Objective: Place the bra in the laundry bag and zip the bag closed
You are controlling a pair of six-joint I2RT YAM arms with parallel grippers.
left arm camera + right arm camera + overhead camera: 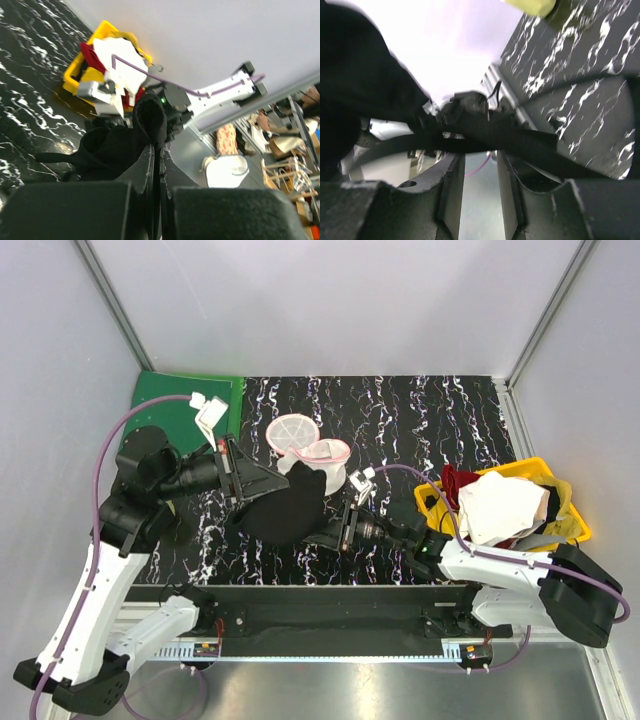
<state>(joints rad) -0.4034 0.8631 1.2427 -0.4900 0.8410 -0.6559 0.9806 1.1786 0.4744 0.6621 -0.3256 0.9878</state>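
Note:
The black bra hangs bunched above the black marbled table, just in front of the laundry bag, a white mesh drum with pink rims lying open. My left gripper is shut on the bra's upper fold; in the left wrist view the jaws are closed on the black fabric. My right gripper is at the bra's lower right edge. In the right wrist view it is open, with a black bra strap lying across its fingertips.
A yellow plastic basket with white and red clothes stands at the right; it also shows in the left wrist view. A green mat lies at the back left. Grey walls enclose the table.

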